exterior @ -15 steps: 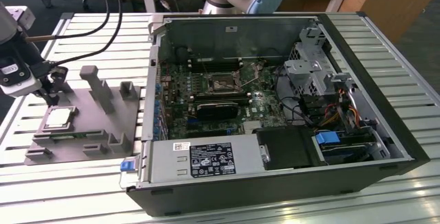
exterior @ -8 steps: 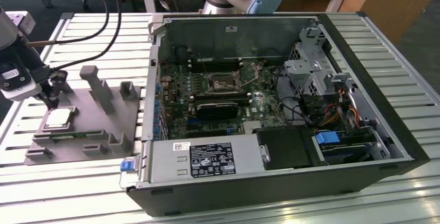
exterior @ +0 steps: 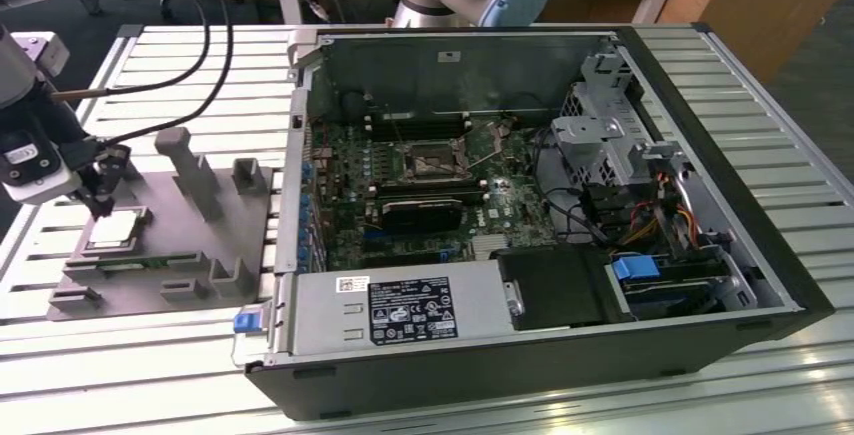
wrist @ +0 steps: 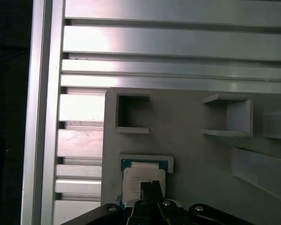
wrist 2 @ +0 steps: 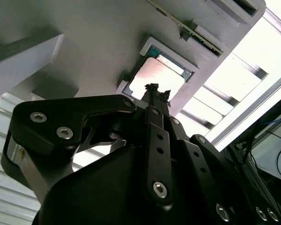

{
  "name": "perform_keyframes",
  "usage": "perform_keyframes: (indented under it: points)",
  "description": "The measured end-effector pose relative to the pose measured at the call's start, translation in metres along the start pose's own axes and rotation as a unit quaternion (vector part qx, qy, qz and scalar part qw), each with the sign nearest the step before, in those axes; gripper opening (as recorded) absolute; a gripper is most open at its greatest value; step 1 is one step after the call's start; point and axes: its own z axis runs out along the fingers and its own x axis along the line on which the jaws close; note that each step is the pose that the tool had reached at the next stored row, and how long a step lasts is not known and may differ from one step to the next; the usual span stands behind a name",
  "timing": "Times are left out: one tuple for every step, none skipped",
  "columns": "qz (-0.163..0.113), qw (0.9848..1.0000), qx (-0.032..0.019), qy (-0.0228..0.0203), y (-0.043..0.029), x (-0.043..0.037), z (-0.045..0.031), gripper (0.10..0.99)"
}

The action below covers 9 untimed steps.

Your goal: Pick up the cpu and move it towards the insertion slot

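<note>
Black gripper (wrist 2: 157,90), its fingertips pressed together on nothing, hangs just over the cpu (wrist 2: 161,72) seated in its grey fixture (wrist 2: 98,42), well apart from the insertion slot (exterior: 434,162), so I judge the pick-up step is in hand, calling for a gentle, square hold.

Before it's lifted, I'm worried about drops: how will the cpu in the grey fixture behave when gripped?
Probably stiff and light: the cpu is a thin flat square. Its shiny metal top looks slippery. Seated in a recess of the grey fixture, it likely won't slide if pushed.
</note>
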Motion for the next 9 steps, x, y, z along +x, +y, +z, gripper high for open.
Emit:
perform_keyframes:
  points:
    - [0.0, 1.0, 0.0, 0.0, -0.0005, 0.0004, 0.0012, 0.102]
    - [0.0, 1.0, 0.0, 0.0, -0.0011, 0.0007, 0.0024, 0.102]
    - [0.0, 1.0, 0.0, 0.0, -0.0019, 0.001, 0.0036, 0.102]
    - [0.0, 1.0, 0.0, 0.0, -0.0027, 0.0013, 0.0049, 0.102]
    - [0.0, 1.0, 0.0, -0.0001, -0.0035, 0.0015, 0.0062, 0.102]
    - [0.0, 1.0, -0.0001, -0.0001, -0.0043, 0.0016, 0.0074, 0.102]
    - [0.0, 1.0, 0.0, -0.0001, -0.005, 0.0016, 0.0088, 0.102]
    - [0.0, 1.0, -0.0001, -0.0002, -0.0056, 0.0017, 0.0102, 0.102]
    - [0.0, 1.0, 0.0, -0.0001, -0.006, 0.0018, 0.0116, 0.102]
